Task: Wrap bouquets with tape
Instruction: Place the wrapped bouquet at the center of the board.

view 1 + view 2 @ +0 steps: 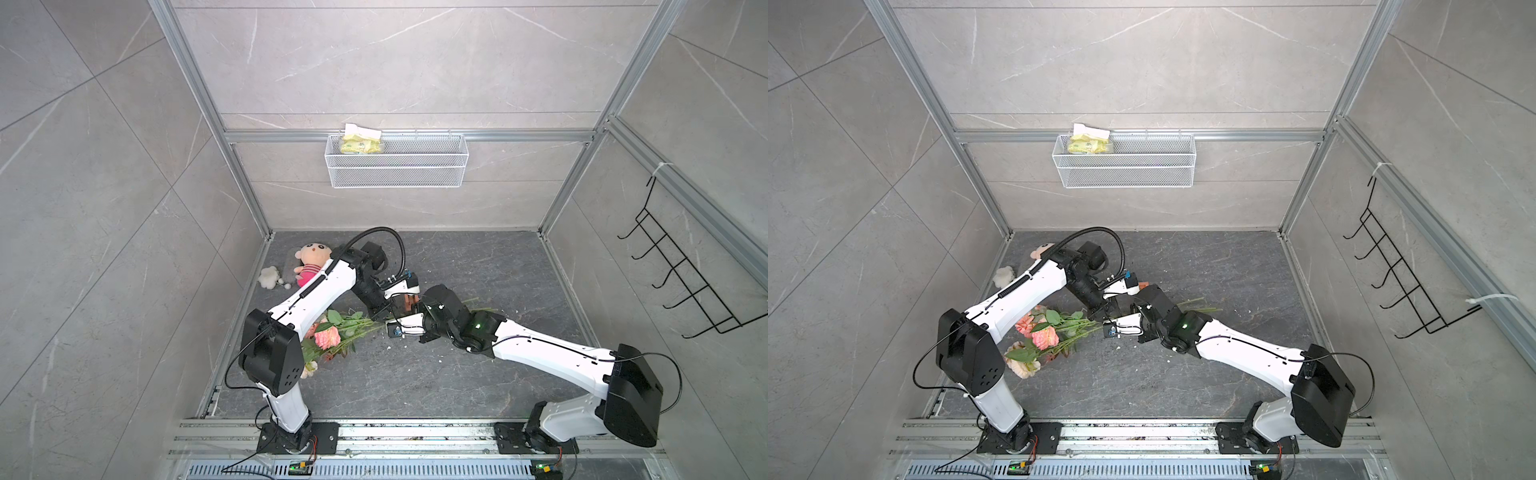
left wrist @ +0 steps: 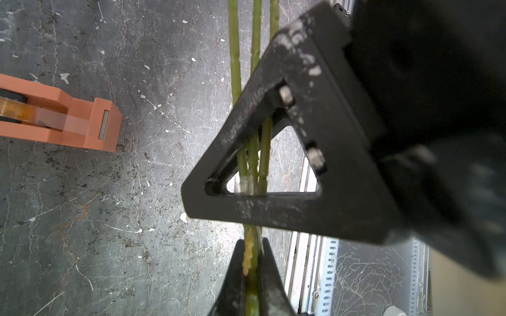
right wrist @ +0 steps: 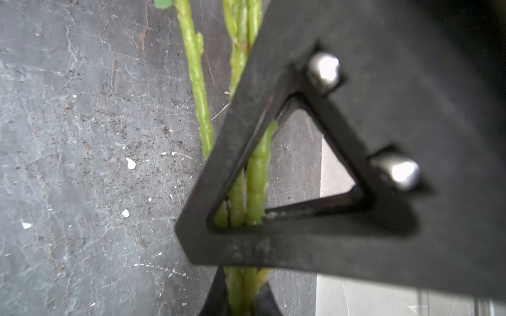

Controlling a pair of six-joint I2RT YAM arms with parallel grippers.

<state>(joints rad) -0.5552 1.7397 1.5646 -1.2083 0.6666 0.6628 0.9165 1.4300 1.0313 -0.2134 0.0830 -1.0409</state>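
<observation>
Partly hidden: bouquet stems behind fingers.

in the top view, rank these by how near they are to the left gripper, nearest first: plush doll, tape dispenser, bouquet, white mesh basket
1. bouquet: its stems are clamped in the left gripper.
2. tape dispenser: close beside the gripper, on the tabletop.
3. plush doll: in the tabletop's far-left corner.
4. white mesh basket: hung high at the back.
</observation>
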